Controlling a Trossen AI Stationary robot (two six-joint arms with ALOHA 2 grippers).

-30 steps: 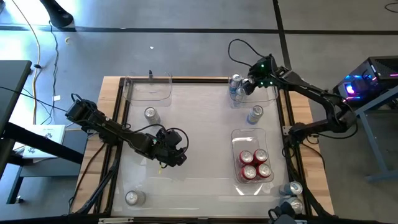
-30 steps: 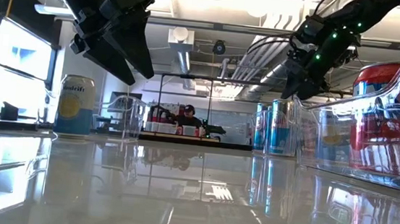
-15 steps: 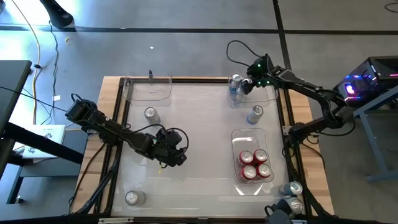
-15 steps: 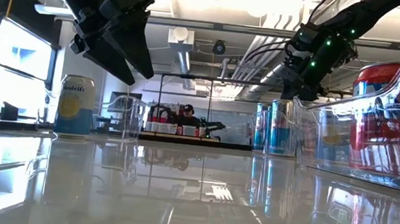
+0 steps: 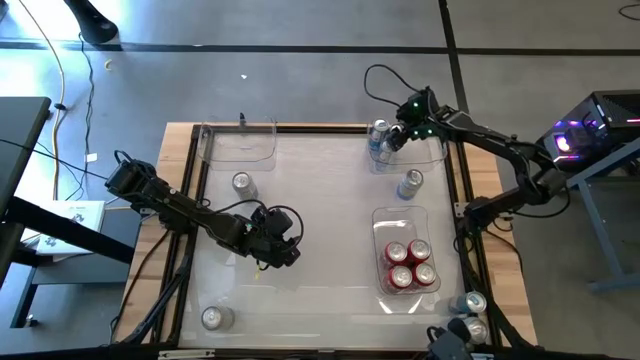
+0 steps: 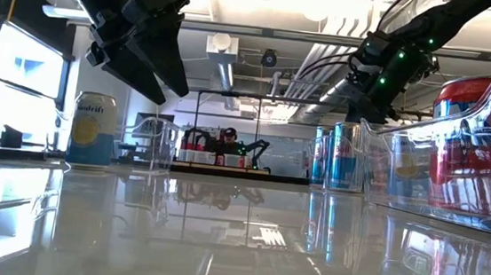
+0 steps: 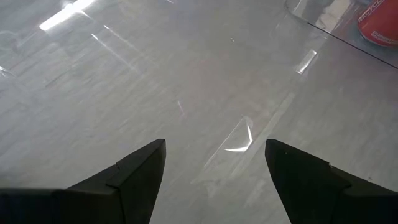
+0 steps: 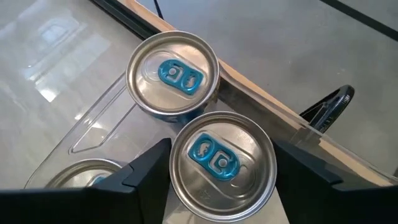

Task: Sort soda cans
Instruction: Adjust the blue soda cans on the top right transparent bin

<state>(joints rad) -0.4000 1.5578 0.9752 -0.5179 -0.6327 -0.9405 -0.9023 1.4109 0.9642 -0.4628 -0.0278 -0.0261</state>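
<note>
Dark right arm [image 5: 500, 150] over blue-tabbed cans [image 8: 221, 158]

Bright daylight is pouring in from a window [image 6: 6, 72] at the left of the low view, blowing out to white; ceiling lights [image 6: 329, 2] are glaring overhead; the glossy table [image 6: 219, 233] is mirroring the room and streaking with white glare in the left wrist view; the left gripper [image 6: 139, 35] is showing as a near-black silhouette; distant background is looking soft.

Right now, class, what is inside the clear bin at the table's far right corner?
Far-right bin: blue-tabbed cans, three in the right wrist view. The right tool above hides the rest.
</note>
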